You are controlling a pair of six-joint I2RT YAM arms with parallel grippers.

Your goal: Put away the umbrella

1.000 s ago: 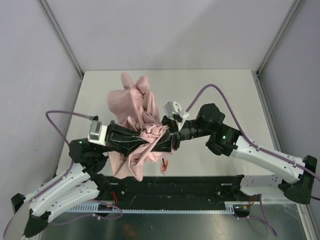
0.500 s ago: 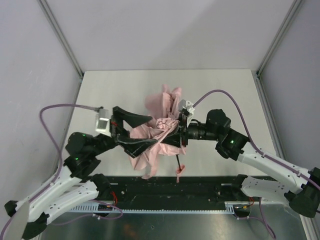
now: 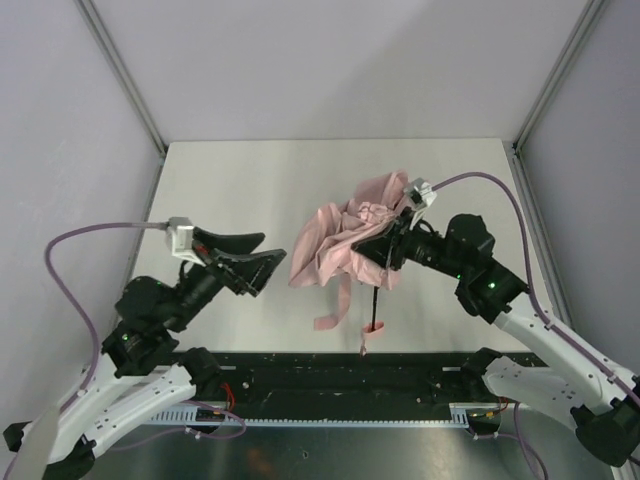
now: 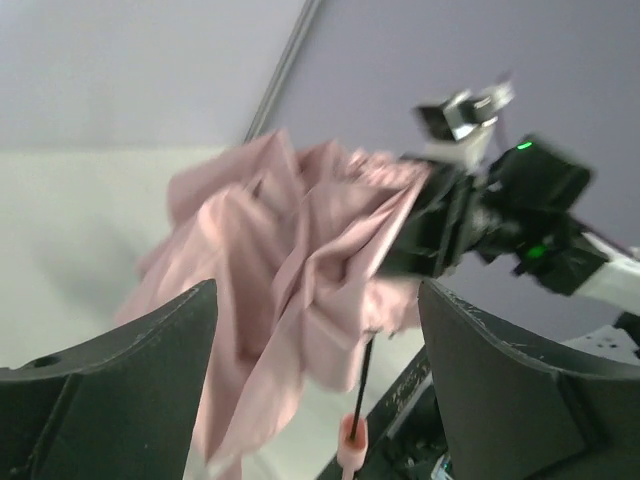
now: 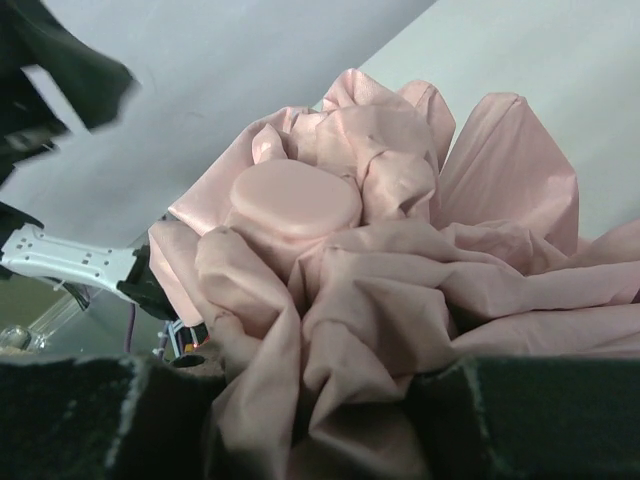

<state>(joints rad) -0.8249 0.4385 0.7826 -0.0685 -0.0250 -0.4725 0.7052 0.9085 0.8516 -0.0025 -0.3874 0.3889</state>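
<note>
The pale pink umbrella [image 3: 335,245] hangs bunched above the table's middle. Its black shaft [image 3: 374,305] points down toward the near edge and ends in the small pink handle [image 3: 372,328], with the strap [image 3: 330,318] dangling beside it. My right gripper [image 3: 385,250] is shut on the folded canopy, and in the right wrist view the fabric [image 5: 380,290] fills the gap between the fingers [image 5: 90,420], with the round cap [image 5: 295,200] above. To the left, my left gripper [image 3: 272,248] is open and apart from the umbrella. Its view shows the canopy [image 4: 290,260] and handle [image 4: 352,455] beyond the fingers [image 4: 150,380].
A black rail [image 3: 350,375] runs along the near edge of the white table [image 3: 220,180]. Grey walls with metal posts [image 3: 125,85] close in the left, back and right sides. The right arm [image 4: 520,215] shows behind the umbrella in the left wrist view.
My left gripper opened, let go of the umbrella and drew back to the left. My right gripper carried the umbrella to the right and down, and the shaft now hangs free.
</note>
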